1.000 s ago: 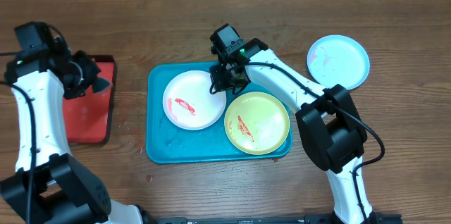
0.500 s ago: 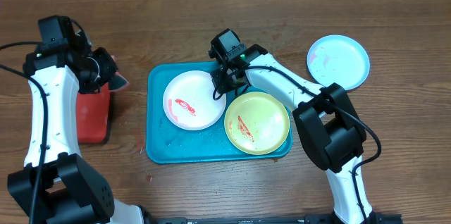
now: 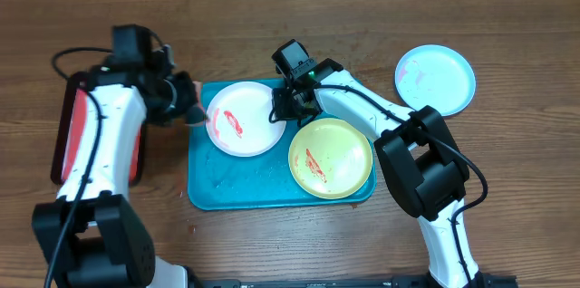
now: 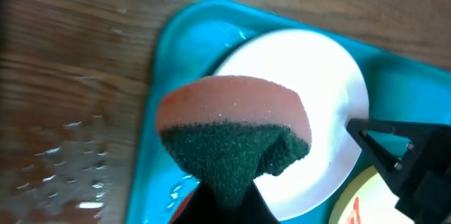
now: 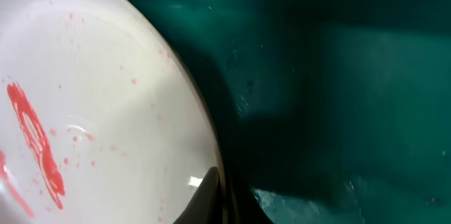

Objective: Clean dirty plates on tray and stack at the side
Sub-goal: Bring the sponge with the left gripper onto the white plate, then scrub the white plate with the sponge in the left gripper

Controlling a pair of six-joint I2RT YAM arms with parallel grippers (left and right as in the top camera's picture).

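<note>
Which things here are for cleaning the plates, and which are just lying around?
For the job: white plate, yellow-green plate, light blue plate, teal tray, sponge, red tray.
Just lying about: nothing.

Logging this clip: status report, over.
Left hand shut on sponge, beside white plate. Right hand pinching its rim on tray. Red smear unwiped. Nothing blocking.

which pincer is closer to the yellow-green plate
Right. The right pincer sits just off the upper-left rim of the yellow-green plate, at the edge of the white plate. The left pincer, holding a sponge, is beyond the white plate, by the left rim of the tray.
</note>
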